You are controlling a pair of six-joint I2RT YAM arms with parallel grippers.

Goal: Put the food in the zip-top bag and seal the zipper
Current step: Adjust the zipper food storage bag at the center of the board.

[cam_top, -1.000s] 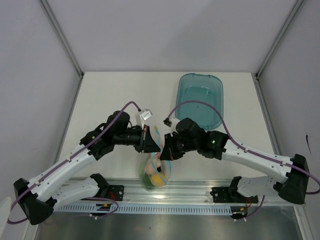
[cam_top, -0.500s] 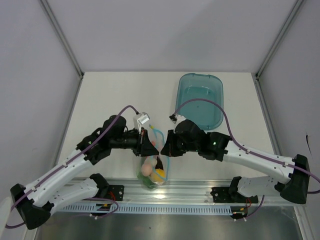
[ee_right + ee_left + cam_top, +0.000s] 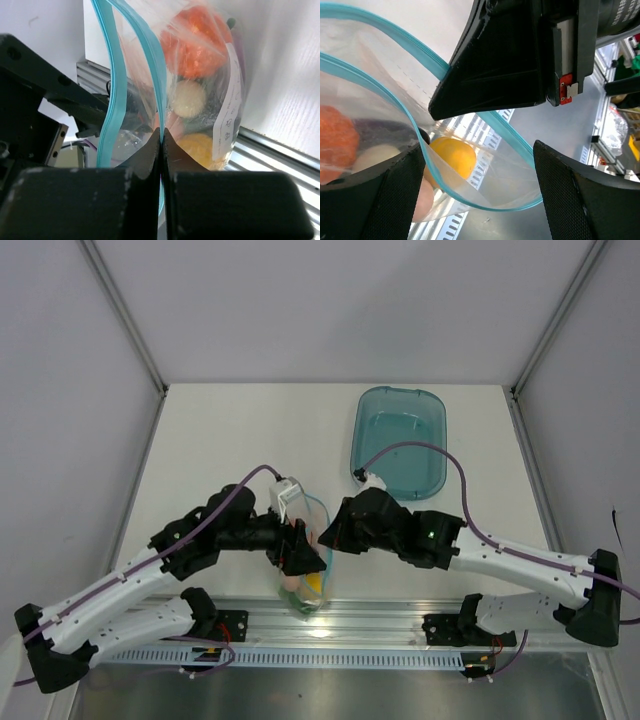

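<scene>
Clamped only by the right jaws, the left jaws spread apart, the unsealed zip-top bag could be tipped and its food spilled.

**Enclosure and bench: condition as found**

I work over a white table, matt and evenly lit. Plain pale grey walls close it in on the left, back and right. Aluminium struts mark the two far corners. An aluminium rail runs along the near edge and carries a bright glare spot. Below it lie a perforated strip and a grey metal sheet.
</scene>
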